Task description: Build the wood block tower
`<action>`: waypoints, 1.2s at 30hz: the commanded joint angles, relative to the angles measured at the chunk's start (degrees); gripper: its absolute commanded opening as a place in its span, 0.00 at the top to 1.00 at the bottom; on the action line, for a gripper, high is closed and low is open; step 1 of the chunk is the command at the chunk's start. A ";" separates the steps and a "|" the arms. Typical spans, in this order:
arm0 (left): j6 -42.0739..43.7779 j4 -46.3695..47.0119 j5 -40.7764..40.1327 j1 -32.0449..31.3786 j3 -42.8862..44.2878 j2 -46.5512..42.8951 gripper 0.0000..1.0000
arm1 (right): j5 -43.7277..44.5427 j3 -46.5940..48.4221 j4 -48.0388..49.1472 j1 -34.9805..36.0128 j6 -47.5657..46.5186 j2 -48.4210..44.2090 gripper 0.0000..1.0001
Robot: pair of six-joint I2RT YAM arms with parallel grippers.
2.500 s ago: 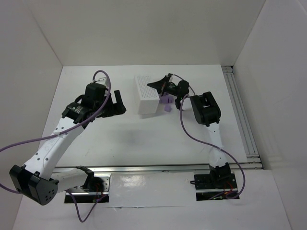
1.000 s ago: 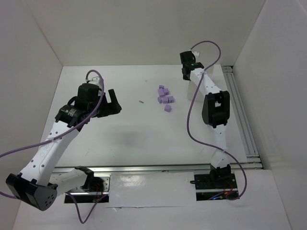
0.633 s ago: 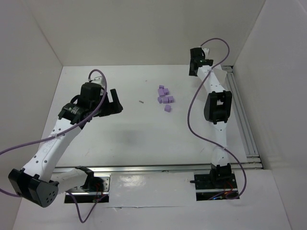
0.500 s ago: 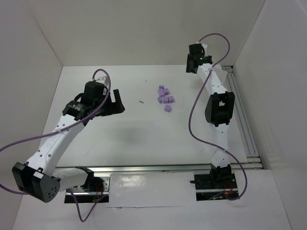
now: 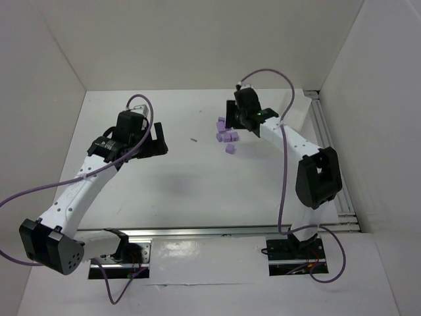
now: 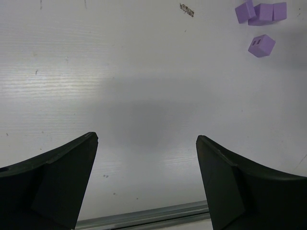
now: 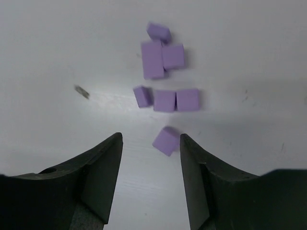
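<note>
Several small lilac wood blocks point(image 5: 227, 135) lie loose and flat on the white table; no tower stands. Seen from the right wrist, they form a scattered cluster point(image 7: 164, 100), with one tilted block point(image 7: 166, 140) nearest. My right gripper point(image 7: 151, 139) hovers open above that cluster, the near block lying just ahead of its fingertips. From the top camera it point(image 5: 229, 125) hangs over the cluster's back edge. My left gripper point(image 5: 162, 139) stands open at mid-left, well apart from the blocks point(image 6: 261, 12), with nothing between its fingers point(image 6: 72, 167).
A small dark speck point(image 5: 194, 139) lies left of the blocks. White walls enclose the table at the back and both sides. A metal rail point(image 5: 329, 151) runs along the right edge and another point(image 5: 197, 232) along the near edge.
The white box beside the blocks is gone. My right arm swung from the back right corner down over the block cluster, its jaws now open. The left arm barely shifted.
</note>
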 commanded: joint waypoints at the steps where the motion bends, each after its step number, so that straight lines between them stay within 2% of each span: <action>1: 0.42 0.26 -1.29 0.33 1.89 -0.04 0.03 | -3.54 -6.80 4.57 -0.04 5.87 2.36 0.42; 6: 0.95 0.26 -2.00 0.33 1.89 0.66 0.03 | -2.05 -3.92 -0.51 1.19 5.88 8.07 0.30; 13: 1.48 0.26 -2.70 0.33 0.22 0.66 0.03 | -0.47 -3.21 -0.44 1.20 7.89 11.78 0.26; 16: 2.00 0.26 -3.75 0.33 -0.30 0.66 0.03 | 1.37 0.03 0.09 1.81 7.90 12.39 0.26; 19: 2.62 0.26 -3.75 0.33 -0.31 0.66 0.03 | 4.54 4.50 -0.61 2.34 6.68 14.84 0.26; 24: 3.15 0.26 -4.28 0.33 -0.31 1.71 0.03 | 5.25 15.67 -5.44 2.34 4.56 22.22 0.42; 29: 3.67 0.26 -4.28 0.86 -0.31 2.24 0.03 | 2.79 27.53 -9.31 2.34 2.63 31.28 0.42; 36: 4.20 0.26 -4.28 1.38 -0.31 2.77 0.03 | 2.78 29.14 -9.32 2.34 2.63 34.54 0.42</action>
